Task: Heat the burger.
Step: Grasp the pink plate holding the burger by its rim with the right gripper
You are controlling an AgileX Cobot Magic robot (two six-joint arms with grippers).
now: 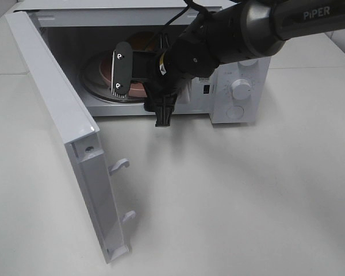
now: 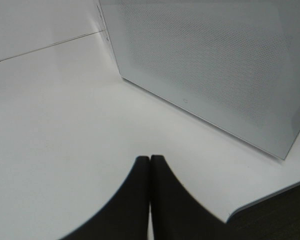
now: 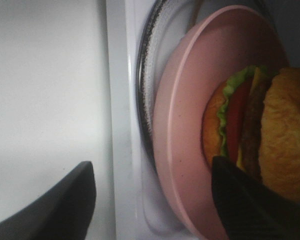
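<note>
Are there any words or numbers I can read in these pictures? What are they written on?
"PiPER": white letters on the robot's right arm, seen from the high camera.
Marks around the dial on the microwave: too small to read.
Small sticker on the right arm's wrist: too blurred to read.
Left wrist and right wrist views: no writing at all.

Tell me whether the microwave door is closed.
No, the microwave door stands swung wide open, and the pink plate shows inside the cavity.
</note>
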